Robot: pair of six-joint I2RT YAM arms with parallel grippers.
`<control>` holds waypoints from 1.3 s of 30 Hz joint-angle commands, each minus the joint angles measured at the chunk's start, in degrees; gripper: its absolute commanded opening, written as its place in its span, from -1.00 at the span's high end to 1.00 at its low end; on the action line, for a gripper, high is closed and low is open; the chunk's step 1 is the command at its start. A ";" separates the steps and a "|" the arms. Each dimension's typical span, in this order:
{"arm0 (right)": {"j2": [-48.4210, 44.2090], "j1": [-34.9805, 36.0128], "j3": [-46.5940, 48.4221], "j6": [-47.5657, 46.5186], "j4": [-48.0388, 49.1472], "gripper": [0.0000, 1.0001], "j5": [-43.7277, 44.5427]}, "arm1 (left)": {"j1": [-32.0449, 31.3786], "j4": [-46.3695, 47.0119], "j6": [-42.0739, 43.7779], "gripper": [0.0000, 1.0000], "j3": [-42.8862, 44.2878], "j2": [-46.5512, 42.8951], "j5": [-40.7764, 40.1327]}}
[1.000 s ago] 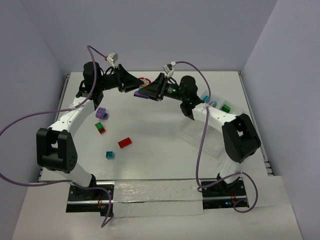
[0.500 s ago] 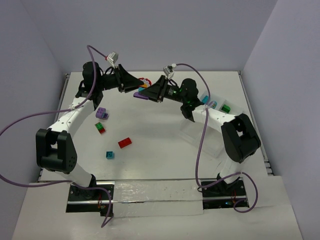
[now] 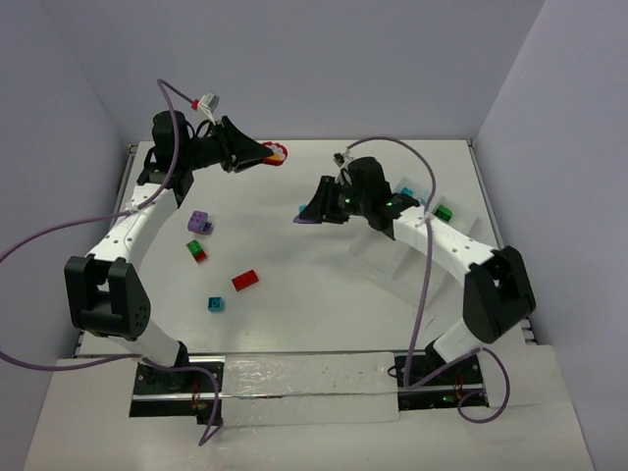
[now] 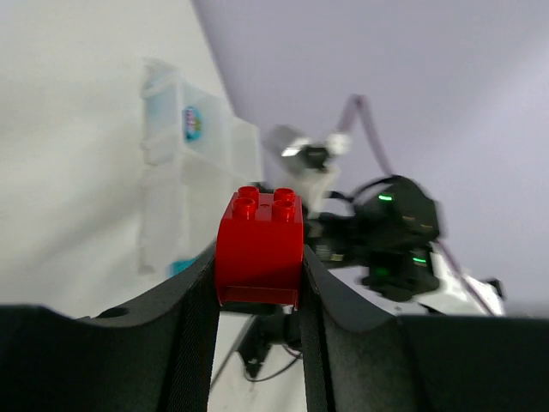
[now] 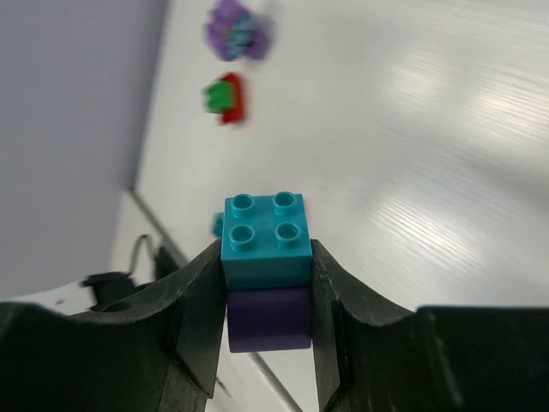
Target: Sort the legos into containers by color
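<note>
— The left arm (image 3: 128,231) and right arm (image 3: 446,240): white links, black joints?
— Yes. A purple cable (image 3: 49,232) loops off each, small green lights (image 4: 383,197) glow on the right one, and the pincer fingers (image 5: 197,300) are matte black.

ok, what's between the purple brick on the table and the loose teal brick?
A green-and-red pair, roughly midway between the purple brick and the loose teal brick, touching neither. Seen in the top view.

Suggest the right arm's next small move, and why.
I'd likely pause the right gripper short of the tray: its jaws clamp a teal brick stacked on a purple brick, two colors that need splitting before either is dropped.
</note>
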 commanded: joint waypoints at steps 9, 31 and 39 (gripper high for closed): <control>-25.39 -20.64 8.48 -12.16 -31.36 1.00 43.32 | -15.66 -21.29 16.92 1.00 10.06 6.64 -18.00; -32.05 -23.82 4.55 -8.80 -31.48 1.00 45.72 | -34.92 -31.15 22.77 0.25 40.10 38.85 -26.59; -33.98 -23.82 3.78 -9.56 -31.21 1.00 44.00 | -35.18 -32.70 23.27 -0.98 43.63 38.95 -26.36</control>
